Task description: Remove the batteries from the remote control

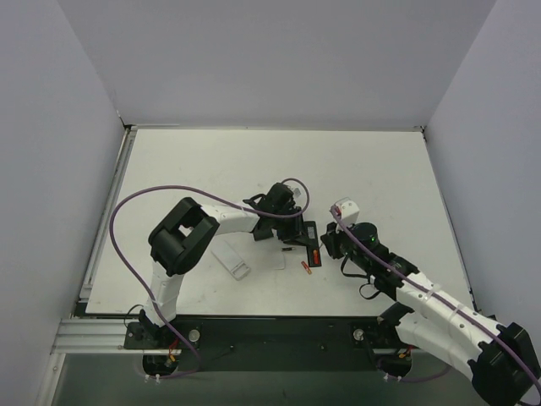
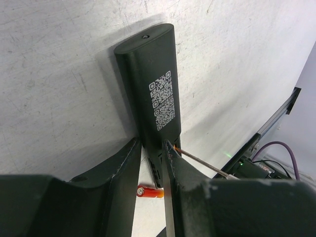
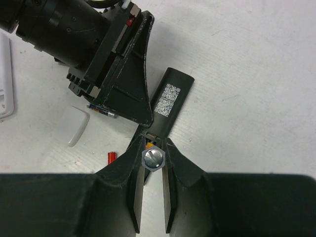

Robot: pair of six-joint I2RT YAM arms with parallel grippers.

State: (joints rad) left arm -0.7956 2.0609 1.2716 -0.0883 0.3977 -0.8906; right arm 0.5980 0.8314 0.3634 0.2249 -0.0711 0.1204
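The left fingers point(image 2: 129, 160), partly open, are gripping the long slim black remote control point(image 2: 148, 84) at the middle of the white bench point(image 2: 59, 74). The right fingers point(image 3: 137, 160) are closing tightly on a thin metal rod point(image 3: 152, 158). A small red battery point(image 2: 149, 191) is lying alongside.

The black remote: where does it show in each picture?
Top view: the remote lies just right of centre.
Left wrist: mid-picture, running from the top down to lower centre.
Right wrist: centre, slanting up and right.
Shared landmark: the loose red battery beside it.
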